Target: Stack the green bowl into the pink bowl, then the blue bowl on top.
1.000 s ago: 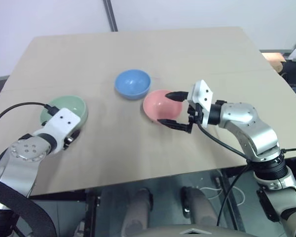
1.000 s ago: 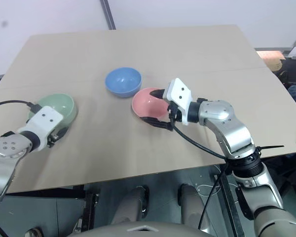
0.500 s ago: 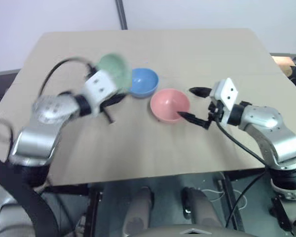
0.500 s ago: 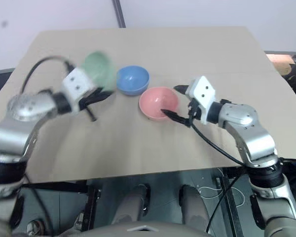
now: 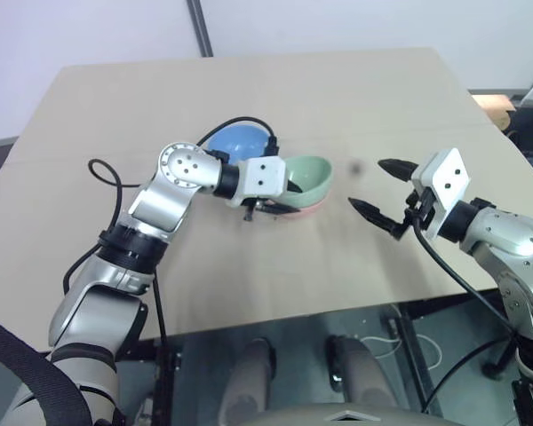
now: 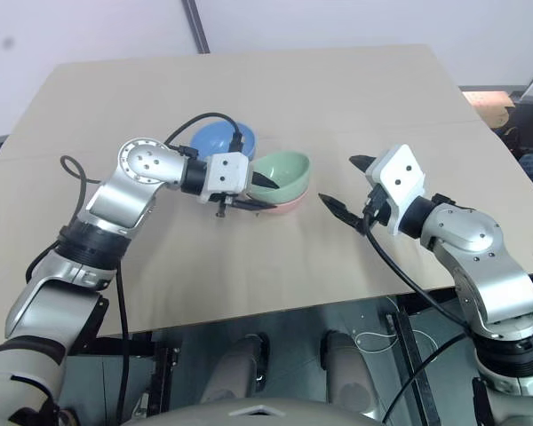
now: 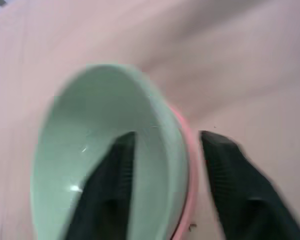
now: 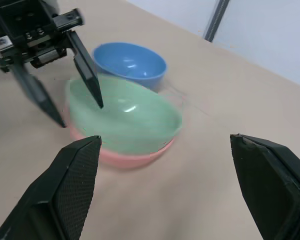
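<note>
The green bowl [image 5: 307, 174] lies slightly tilted inside the pink bowl [image 5: 295, 209] at the table's middle. The pink bowl shows as a thin rim beneath it [image 8: 121, 157]. The blue bowl [image 5: 239, 143] stands upright just behind them, touching or nearly touching. My left gripper [image 5: 278, 197] reaches in from the left and is open. One finger [image 7: 112, 190] is inside the green bowl [image 7: 85, 150] and the other [image 7: 225, 175] is outside both rims. My right gripper [image 5: 369, 185] hovers open and empty, a short way right of the stack.
The beige table [image 5: 382, 106] has bare surface to the front, left and far right. A dark pole [image 5: 200, 27] rises behind the back edge. A black cable [image 5: 107, 177] loops off my left arm. Clutter sits beyond the right edge [image 5: 506, 106].
My left arm carried the green bowl from the table's left side over to the pink bowl, and its fingers have parted. My right gripper drew back rightward from the pink bowl, still open.
</note>
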